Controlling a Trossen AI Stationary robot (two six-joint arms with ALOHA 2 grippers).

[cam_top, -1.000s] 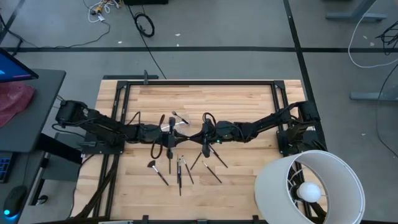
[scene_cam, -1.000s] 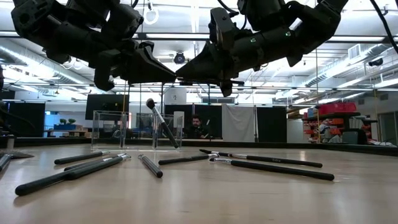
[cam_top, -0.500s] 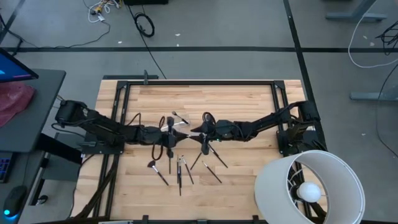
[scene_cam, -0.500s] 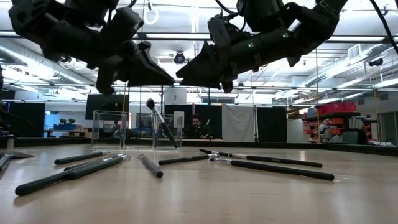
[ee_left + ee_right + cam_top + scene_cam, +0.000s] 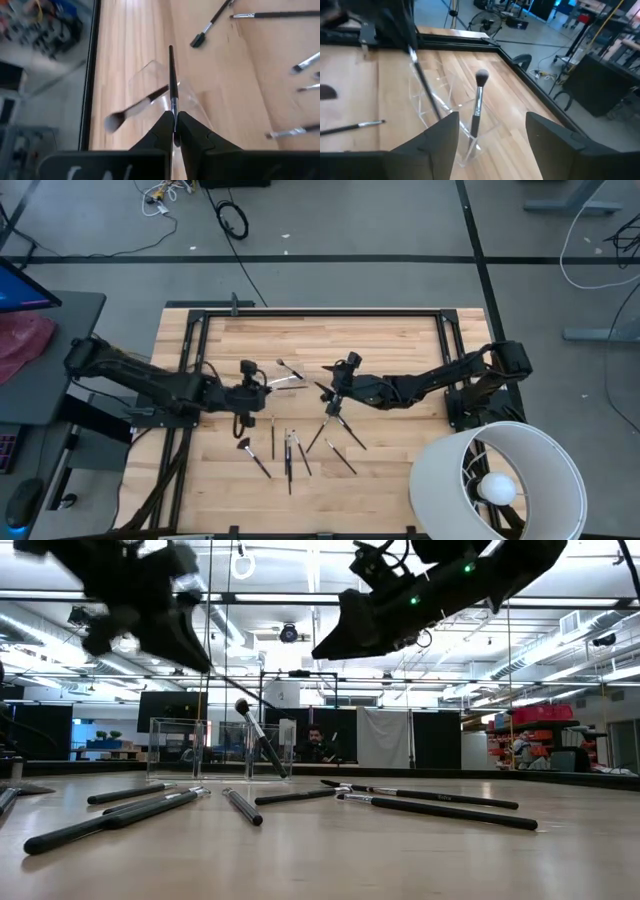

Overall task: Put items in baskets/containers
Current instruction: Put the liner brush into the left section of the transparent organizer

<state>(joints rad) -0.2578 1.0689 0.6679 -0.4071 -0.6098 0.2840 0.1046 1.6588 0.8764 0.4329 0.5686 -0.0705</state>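
Clear plastic made up the small container (image 5: 165, 100), which stood on the wooden bench (image 5: 400, 330) with one fluffy brush (image 5: 479, 100) leaning inside it. The left gripper (image 5: 173, 131) hung above the container, its fingers pinched tight on a thin dark brush (image 5: 171, 75). The right gripper (image 5: 490, 132) was beside the container with its fingers wide apart and holding nothing, and more brushes (image 5: 290, 452) lay flat in front of the container.

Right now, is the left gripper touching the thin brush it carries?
Touching. The left wrist view shows the left gripper shut on the thin brush, its metal part pinched between both fingers above the clear container.
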